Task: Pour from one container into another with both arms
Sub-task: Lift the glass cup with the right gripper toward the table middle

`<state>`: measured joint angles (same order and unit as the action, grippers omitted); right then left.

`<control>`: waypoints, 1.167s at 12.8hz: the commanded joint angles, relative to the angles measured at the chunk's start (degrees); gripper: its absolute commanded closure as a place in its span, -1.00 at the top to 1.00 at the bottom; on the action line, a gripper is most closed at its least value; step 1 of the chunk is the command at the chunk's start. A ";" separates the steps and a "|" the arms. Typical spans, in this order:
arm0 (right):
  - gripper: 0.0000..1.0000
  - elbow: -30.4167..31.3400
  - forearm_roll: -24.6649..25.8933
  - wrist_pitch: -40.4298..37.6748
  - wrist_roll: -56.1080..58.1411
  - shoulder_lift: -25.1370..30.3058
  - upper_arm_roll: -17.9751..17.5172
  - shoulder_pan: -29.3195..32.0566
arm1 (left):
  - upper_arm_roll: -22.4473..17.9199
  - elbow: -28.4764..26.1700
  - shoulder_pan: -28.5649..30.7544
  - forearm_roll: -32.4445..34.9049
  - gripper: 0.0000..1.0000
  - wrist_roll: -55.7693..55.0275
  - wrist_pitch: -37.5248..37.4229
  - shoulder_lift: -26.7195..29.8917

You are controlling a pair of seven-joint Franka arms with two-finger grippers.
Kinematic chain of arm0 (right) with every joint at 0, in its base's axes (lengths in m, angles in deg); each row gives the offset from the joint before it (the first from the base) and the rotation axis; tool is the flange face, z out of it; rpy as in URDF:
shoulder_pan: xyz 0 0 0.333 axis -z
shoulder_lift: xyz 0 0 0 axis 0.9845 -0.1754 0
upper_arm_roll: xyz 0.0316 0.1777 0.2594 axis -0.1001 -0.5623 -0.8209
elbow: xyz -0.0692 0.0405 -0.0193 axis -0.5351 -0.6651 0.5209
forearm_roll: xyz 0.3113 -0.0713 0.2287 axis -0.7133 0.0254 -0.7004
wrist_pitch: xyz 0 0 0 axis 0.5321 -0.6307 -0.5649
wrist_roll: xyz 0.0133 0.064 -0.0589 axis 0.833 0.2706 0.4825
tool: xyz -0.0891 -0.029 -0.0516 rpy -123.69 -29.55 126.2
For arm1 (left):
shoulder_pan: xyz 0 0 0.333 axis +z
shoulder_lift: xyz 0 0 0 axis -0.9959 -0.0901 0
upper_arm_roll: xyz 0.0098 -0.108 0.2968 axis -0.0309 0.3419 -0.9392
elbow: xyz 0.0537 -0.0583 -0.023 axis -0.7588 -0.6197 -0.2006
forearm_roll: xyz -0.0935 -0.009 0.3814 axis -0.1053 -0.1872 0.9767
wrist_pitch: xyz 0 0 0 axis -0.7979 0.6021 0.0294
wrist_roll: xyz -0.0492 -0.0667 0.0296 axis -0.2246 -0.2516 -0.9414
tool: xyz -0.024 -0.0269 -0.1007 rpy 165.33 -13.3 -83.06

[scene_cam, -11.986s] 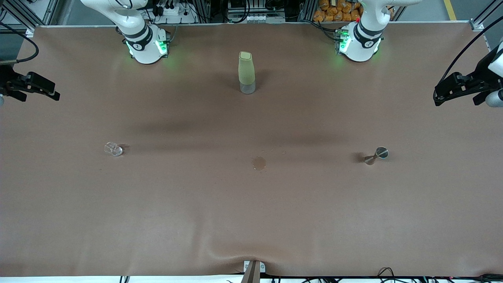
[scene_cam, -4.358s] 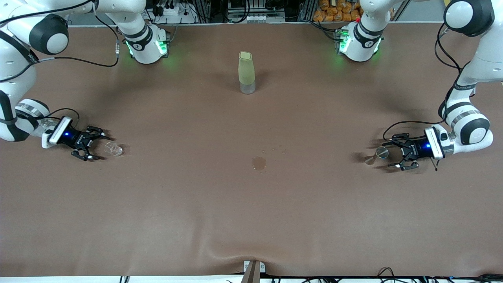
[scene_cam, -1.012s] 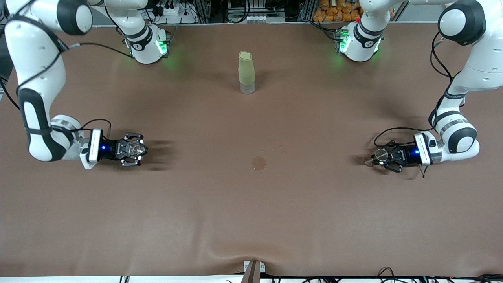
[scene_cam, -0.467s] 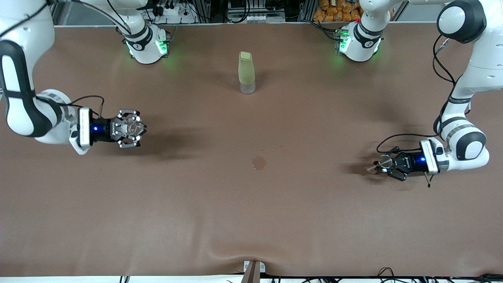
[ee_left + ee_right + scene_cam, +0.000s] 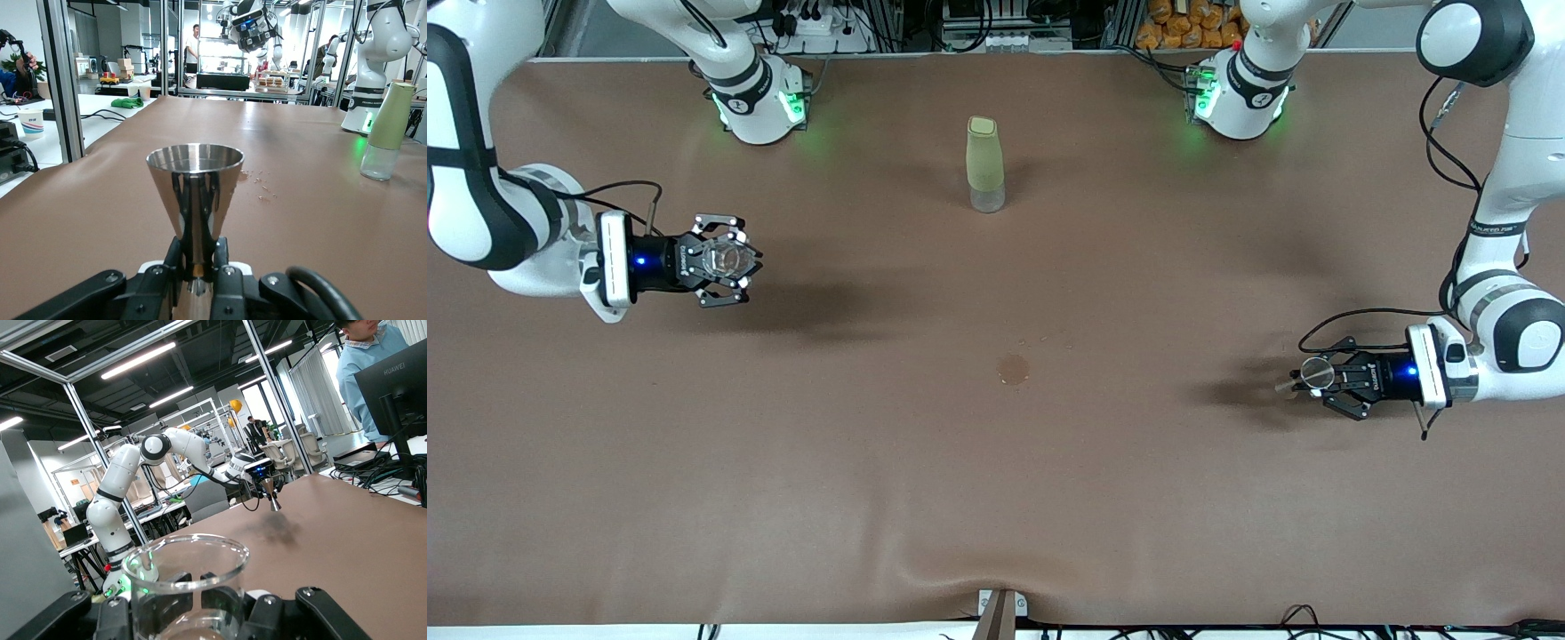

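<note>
Two containers, both already lifted: I am clamping my left gripper [image 5: 1319,382] on the one metal jigger [image 5: 1312,374] at the lower right of the frame – upright, mouth up – and my right gripper [image 5: 725,260] on the one glass cup [image 5: 723,259] at the middle left, also upright. They are hanging well apart over the table [image 5: 996,498], so each arm is needing to travel inward. One green bottle [image 5: 984,164] is standing upper centre.
</note>
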<state>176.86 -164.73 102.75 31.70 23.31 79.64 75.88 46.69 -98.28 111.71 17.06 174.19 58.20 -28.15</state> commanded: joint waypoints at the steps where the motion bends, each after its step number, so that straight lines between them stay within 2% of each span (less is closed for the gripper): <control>1: -1.00 2.17 -5.46 3.01 -1.73 2.20 0.73 -4.40 | 1.45 0.12 0.63 0.88 -1.00 -0.30 -0.91 0.32; 7: -1.00 2.26 -15.84 11.28 -1.73 1.76 0.64 -14.95 | 1.81 -0.05 0.20 2.28 -1.00 4.35 -2.23 -0.03; 15: -1.00 1.82 -29.72 22.45 -1.73 0.97 0.29 -29.63 | 1.81 -0.14 -2.44 1.49 -1.00 4.71 -1.88 -0.73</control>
<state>178.06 -191.21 123.81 30.94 23.63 79.47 48.68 48.33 -98.54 108.99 18.49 177.88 56.74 -28.88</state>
